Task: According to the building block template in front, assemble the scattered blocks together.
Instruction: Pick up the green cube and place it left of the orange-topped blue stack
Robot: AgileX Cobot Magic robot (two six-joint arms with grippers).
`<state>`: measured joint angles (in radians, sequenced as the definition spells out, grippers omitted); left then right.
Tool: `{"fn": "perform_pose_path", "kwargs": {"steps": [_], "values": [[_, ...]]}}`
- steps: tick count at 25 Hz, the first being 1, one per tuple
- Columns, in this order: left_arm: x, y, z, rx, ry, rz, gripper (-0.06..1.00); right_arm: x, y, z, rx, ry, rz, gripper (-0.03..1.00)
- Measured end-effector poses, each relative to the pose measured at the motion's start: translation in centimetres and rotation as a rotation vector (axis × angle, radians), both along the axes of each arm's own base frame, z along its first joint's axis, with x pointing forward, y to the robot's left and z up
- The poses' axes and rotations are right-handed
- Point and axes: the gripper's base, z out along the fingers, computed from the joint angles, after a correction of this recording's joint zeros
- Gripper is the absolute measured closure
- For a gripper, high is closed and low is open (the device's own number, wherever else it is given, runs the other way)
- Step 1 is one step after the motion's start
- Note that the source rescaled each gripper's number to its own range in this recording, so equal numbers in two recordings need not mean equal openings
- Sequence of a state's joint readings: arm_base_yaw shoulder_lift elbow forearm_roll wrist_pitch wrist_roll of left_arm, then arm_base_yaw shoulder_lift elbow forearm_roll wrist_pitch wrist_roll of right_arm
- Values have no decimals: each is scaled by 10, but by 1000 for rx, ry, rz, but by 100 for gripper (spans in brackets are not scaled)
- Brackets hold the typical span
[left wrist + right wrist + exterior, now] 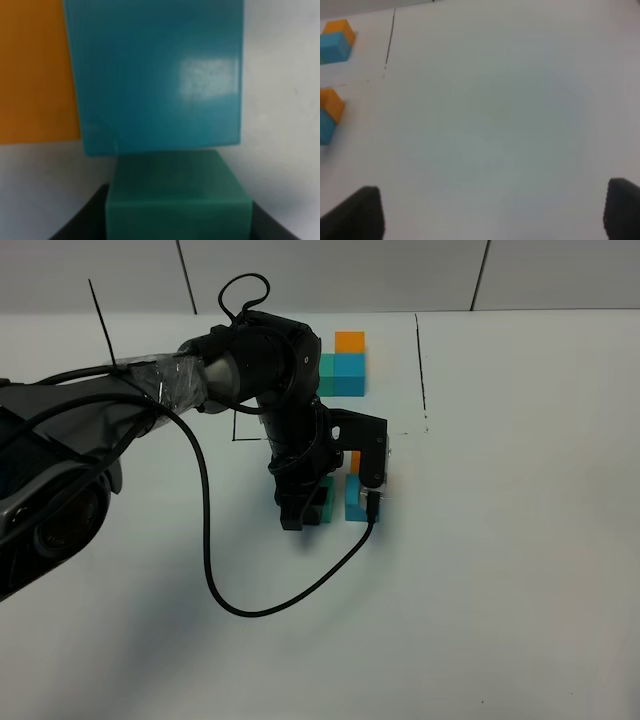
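Your left gripper (pixel 177 235) is clenched on the green cube (pixel 177 195), just short of the blue cube (pixel 155 75); orange cube (pixel 35 70) beside. Right gripper (pixel 492 212) spread, empty.

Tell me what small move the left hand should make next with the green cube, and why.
Probably keep hold and move it a little right, toward the blue cube. The left hand is shut on the teal-green cube, which in the head view is still a small gap away from the blue cube, with the orange cube beside the blue. That doesn't yet match the template's L.
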<state>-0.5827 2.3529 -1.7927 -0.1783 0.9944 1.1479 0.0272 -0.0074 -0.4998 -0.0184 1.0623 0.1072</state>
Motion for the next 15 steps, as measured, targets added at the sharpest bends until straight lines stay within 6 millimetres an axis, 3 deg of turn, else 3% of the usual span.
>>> {"fn": "perform_pose_path", "kwargs": {"steps": [15], "values": [[3,-4,-1,-35,-29,14,94,0,0,0,0,0,0,19]]}}
